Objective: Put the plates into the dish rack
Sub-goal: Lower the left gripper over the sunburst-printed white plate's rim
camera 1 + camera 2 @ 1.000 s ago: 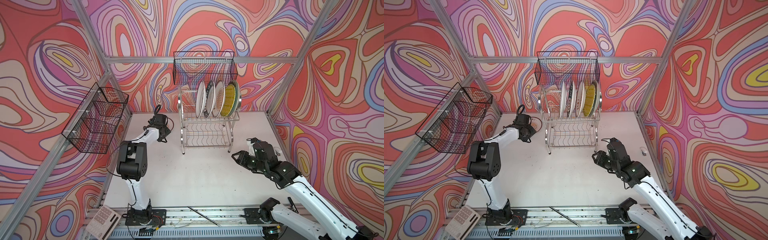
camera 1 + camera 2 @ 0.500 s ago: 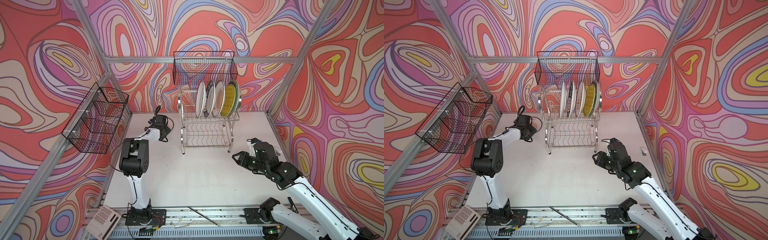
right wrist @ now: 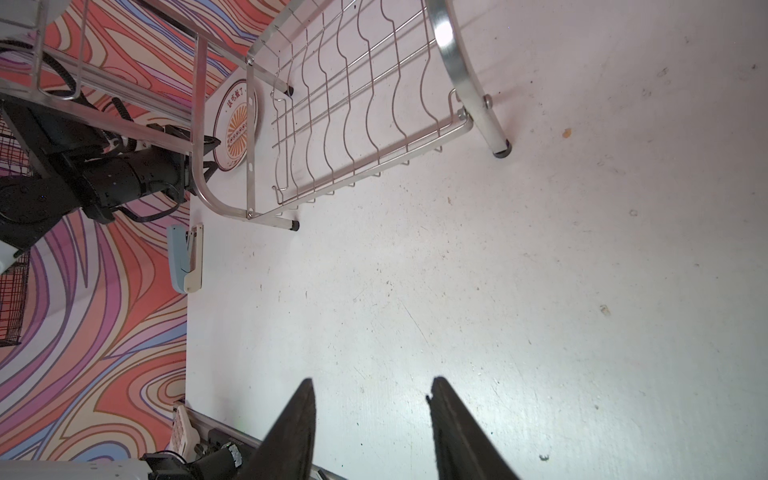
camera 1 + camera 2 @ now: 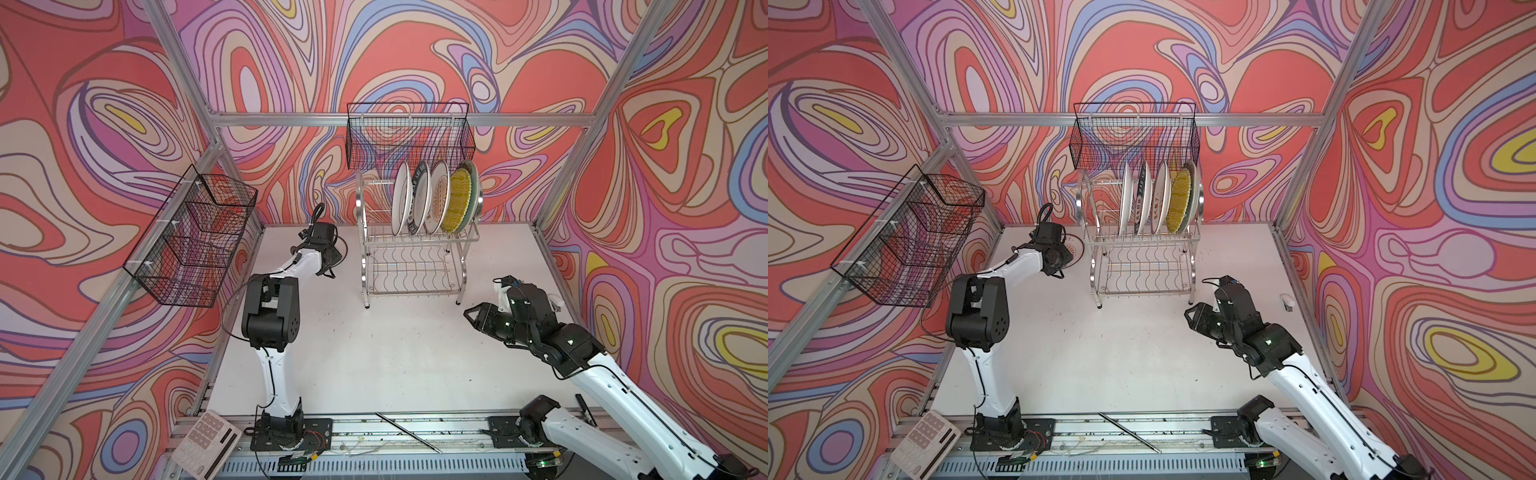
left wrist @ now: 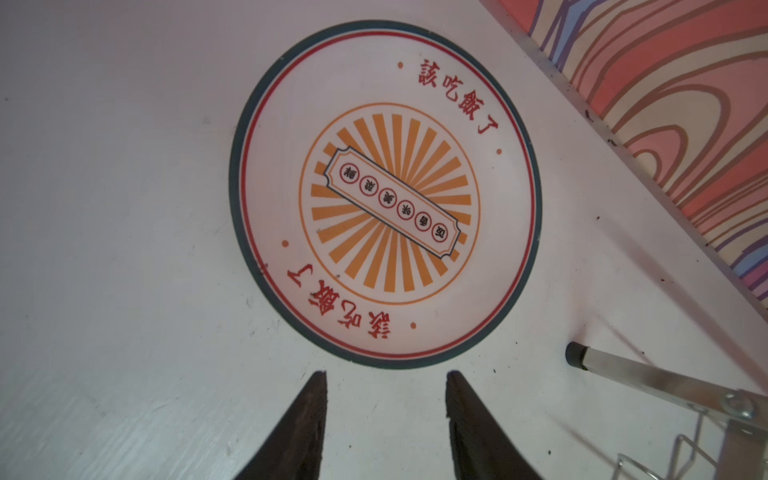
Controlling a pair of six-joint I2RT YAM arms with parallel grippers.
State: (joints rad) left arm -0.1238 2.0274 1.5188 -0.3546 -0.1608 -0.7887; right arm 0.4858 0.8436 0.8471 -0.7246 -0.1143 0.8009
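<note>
We hold our left gripper (image 5: pixel 386 376) half spread with nothing between the jaws, its tips just short of the near rim of a sunburst plate (image 5: pixel 384 195) that lies flat on the table (image 5: pixel 104 208) straight ahead of them. The rack (image 4: pixel 365 232) stands just beside that plate, with one leg (image 5: pixel 615 365) off to the side of the fingers. Five plates (image 4: pixel 432 199) stand on edge in its upper tier. Our right gripper (image 3: pixel 370 386) is likewise parted and empty over bare table, with the rack's lower shelf (image 3: pixel 353 124) well ahead of it
</note>
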